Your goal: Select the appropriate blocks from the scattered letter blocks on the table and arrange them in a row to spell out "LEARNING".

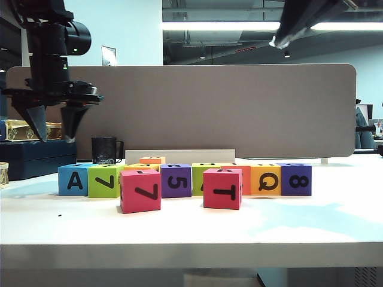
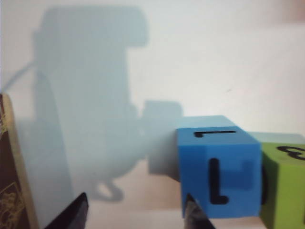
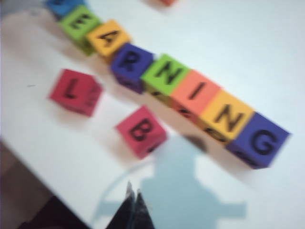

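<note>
The letter blocks (image 1: 179,179) stand in a row on the white worktop (image 1: 191,230), two red ones just before it. The left end effector (image 1: 57,122) hangs fingers apart above the blue end block (image 2: 219,167). The right end effector (image 3: 132,207), fingers together, hovers over the worktop's front edge, before the row.

Left tool (image 1: 58,128), right tool (image 3: 134,210): black, pointed tapering fingers.

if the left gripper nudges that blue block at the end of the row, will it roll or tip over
Probably neither. The blue block is a flat-faced cube sitting squarely on the table, so it should slide. It touches the green block, which would likely shift too. The left gripper has open jaws; the matte faces look grippable.
</note>
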Controlling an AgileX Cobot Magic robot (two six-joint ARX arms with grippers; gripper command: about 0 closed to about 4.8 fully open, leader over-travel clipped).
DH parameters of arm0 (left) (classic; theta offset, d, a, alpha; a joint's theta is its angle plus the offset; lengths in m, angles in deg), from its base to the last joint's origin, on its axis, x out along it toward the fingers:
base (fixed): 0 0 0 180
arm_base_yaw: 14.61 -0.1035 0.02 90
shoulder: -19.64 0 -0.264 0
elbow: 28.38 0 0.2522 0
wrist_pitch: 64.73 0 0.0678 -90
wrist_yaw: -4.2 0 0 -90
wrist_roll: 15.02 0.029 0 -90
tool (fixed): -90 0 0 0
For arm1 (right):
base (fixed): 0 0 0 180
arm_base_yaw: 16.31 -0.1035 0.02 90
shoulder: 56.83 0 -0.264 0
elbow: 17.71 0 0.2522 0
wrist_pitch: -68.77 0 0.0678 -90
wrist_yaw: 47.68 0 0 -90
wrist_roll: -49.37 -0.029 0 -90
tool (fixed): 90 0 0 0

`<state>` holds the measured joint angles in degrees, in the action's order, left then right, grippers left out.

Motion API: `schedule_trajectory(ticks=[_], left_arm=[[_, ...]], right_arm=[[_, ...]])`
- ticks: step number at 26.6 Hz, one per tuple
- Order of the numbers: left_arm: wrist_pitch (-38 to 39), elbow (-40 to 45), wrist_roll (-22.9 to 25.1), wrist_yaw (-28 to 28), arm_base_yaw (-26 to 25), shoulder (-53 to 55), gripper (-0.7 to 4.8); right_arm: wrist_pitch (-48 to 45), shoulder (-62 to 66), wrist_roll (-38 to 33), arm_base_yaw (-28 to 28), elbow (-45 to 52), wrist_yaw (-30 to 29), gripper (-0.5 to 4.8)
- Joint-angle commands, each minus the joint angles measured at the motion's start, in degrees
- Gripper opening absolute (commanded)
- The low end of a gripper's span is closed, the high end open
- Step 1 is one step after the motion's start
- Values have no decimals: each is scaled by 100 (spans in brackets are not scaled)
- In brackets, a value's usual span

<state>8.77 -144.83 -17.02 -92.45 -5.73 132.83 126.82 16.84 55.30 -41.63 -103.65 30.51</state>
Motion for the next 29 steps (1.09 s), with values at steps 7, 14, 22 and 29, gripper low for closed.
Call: schedule_trajectory(ticks=[7, 14, 22, 29], left_arm=[[258, -15, 13, 33, -468, -28, 206], [273, 0, 160, 446, -684, -22, 79], [190, 0, 339, 538, -682, 299, 18], [339, 2, 481, 776, -680, 625, 18]], right_arm=[[-472, 691, 9, 188, -20, 352, -1], [-817, 1169, 9, 590, -20, 885, -1], [-841, 1467, 7, 1447, -13, 931, -1], [-835, 1853, 4, 1641, -11, 916, -1]])
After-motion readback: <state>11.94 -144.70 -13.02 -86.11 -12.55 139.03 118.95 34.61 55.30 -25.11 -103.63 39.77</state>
